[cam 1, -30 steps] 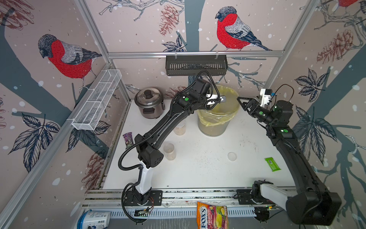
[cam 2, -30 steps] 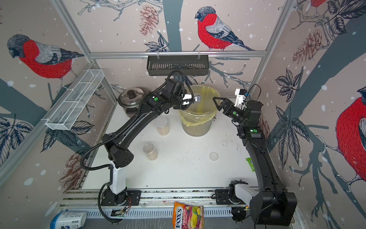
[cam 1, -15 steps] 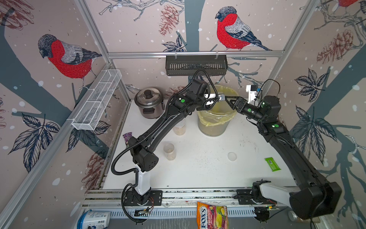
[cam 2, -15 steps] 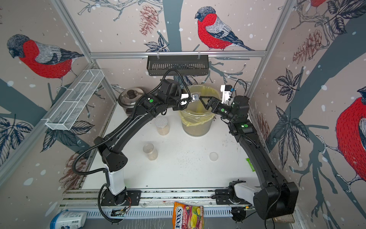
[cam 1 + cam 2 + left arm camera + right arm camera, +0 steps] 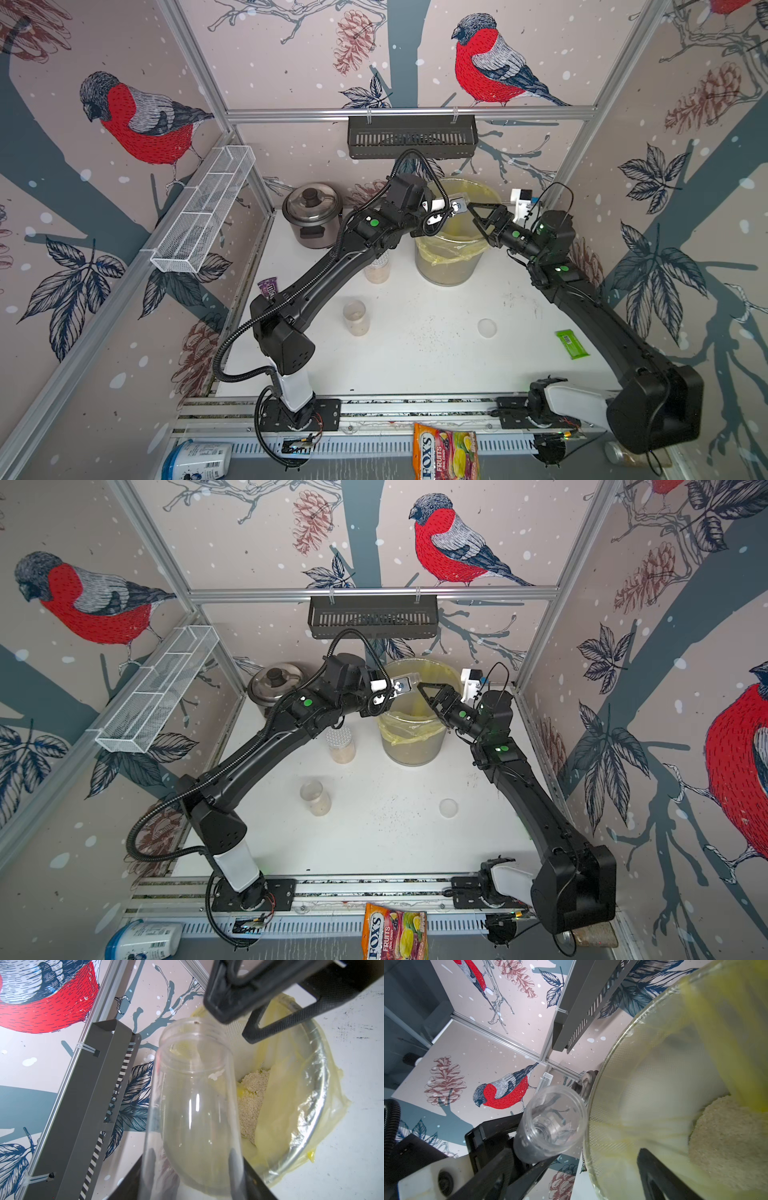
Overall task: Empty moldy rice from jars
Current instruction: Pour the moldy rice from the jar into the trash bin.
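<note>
Tech: Over the last second the right arm had swung in from beside the bin [image 5: 446, 266]. Its right hand [image 5: 478, 214] stood with jaws apart and empty, near the mouth of the held jar [image 5: 193, 1095].

Lead: And the left hand [image 5: 453, 206]?

Tech: Clamped on that jar, which was tipped over the bin. The jar looked empty. The moldy rice [image 5: 252, 1093] lay in the yellow bag [image 5: 291, 1088].

Lead: Which step, then?

Tech: Likely the end of one pour. The dotted-lid jar [image 5: 340, 746] stood capped and the narrow jar [image 5: 356, 318] open on the bench [image 5: 415, 357], both holding rice. The next move called for closing the right hand on the empty one over the bin.
</note>
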